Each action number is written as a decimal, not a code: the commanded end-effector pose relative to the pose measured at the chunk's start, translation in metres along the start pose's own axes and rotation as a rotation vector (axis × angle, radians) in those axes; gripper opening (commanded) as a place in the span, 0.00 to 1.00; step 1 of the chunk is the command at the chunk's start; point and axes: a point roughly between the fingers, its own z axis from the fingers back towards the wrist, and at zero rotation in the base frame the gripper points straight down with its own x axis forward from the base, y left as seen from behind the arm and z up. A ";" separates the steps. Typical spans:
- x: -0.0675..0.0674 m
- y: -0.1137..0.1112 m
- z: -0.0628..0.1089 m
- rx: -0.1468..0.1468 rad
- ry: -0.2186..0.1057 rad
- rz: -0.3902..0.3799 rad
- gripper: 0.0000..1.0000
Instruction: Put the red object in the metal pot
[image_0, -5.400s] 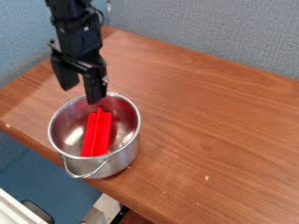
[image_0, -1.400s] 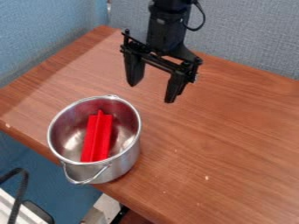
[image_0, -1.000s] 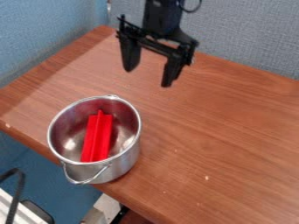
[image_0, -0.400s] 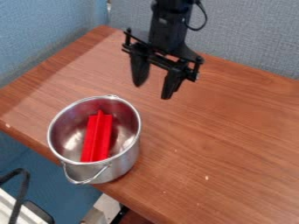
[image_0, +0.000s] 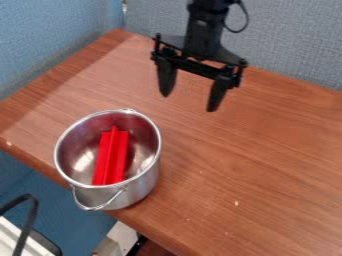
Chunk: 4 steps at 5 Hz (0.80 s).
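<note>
A: Where is the arm, and how is it posed?

B: The black gripper (image_0: 191, 94) hangs above the far part of the wooden table (image_0: 254, 160), pointing straight down. Its two fingers (image_0: 167, 80) are spread wide with nothing between them.

A: And the red object?

B: The red object (image_0: 114, 155) lies inside the metal pot (image_0: 107, 157), slanted against the bottom. The pot sits near the table's front left edge, well apart from the gripper

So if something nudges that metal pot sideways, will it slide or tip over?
The metal pot would probably slide rather than tip: it looks wide, low and flat-bottomed on the smooth wooden table. The red object leaning inside might rattle or shift.
</note>
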 end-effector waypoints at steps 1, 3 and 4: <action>0.006 0.016 0.027 0.016 -0.036 -0.093 1.00; -0.018 0.036 0.039 0.004 -0.021 -0.155 1.00; -0.016 0.030 0.036 0.014 -0.038 -0.125 1.00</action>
